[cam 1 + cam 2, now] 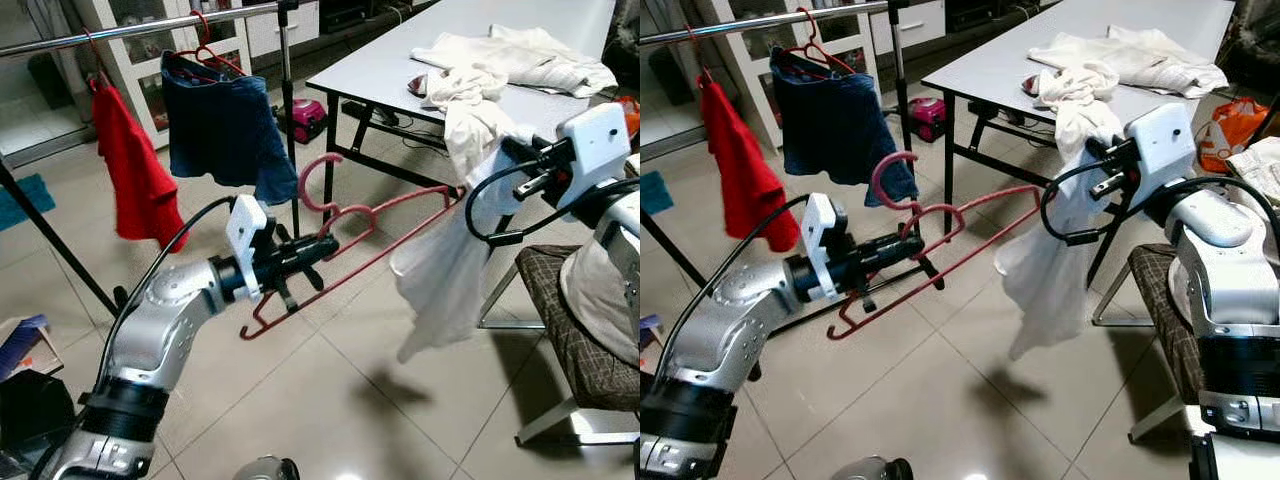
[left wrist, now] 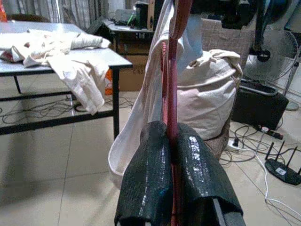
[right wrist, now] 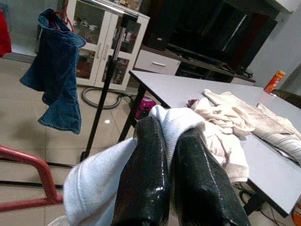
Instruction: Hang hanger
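Observation:
A red plastic hanger (image 1: 352, 243) is held in mid-air over the tiled floor, its hook (image 1: 315, 180) pointing up. My left gripper (image 1: 330, 243) is shut on the hanger near its neck (image 2: 172, 141). One hanger arm reaches right into a white garment (image 1: 447, 265) that hangs down from my right gripper (image 1: 520, 150), which is shut on the cloth (image 3: 171, 127). The metal clothes rail (image 1: 150, 28) runs across the top left, above and behind the hanger.
On the rail hang a red garment (image 1: 135, 175) and a blue denim garment (image 1: 225, 130) on a red hanger. A grey table (image 1: 400, 60) with a heap of white clothes (image 1: 510, 60) stands behind. A chair (image 1: 575, 330) is at the right.

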Controlling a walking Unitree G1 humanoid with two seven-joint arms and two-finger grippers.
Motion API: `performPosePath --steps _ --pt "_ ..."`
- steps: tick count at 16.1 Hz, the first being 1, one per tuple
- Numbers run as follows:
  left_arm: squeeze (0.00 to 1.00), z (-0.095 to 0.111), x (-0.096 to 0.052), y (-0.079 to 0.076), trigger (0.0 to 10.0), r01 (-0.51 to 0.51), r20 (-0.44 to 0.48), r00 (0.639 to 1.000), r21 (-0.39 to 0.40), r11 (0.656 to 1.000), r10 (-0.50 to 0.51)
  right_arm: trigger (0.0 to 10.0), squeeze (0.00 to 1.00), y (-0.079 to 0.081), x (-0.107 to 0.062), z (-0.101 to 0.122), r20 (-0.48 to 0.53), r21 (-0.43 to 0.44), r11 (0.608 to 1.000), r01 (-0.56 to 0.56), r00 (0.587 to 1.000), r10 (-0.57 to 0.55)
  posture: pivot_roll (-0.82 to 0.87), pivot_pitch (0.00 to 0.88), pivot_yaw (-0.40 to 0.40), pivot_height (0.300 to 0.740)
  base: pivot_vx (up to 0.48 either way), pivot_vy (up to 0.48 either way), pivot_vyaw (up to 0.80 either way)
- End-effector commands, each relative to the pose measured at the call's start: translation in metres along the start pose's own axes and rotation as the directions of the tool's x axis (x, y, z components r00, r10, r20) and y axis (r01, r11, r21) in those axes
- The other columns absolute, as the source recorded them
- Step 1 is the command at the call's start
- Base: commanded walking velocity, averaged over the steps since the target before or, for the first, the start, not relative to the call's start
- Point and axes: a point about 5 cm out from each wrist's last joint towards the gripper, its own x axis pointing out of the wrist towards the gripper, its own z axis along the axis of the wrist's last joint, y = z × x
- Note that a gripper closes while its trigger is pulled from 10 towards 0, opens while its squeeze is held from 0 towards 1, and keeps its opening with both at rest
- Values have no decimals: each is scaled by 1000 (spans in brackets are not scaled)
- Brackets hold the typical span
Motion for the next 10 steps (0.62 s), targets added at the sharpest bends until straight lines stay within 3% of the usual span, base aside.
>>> performPosePath --steps 1,8,10 --pt "0 3 1 4 10000 -13 -2 1000 22 1000 13 10000 0 0 -3 7 20 -16 1000 -14 1000 14 -149 0 53 740 0 0 0" --pt "0 10 3 1 10000 3 28 1000 29 1000 -4 10000 0 5 -1 5 15 -2 999 -35 999 35 -146 0 52 740 0 0 0" --pt "0 10 14 -7 10000 26 57 998 11 1000 -26 10000 0 22 4 5 29 24 996 -80 996 80 -146 0 52 740 0 0 0"
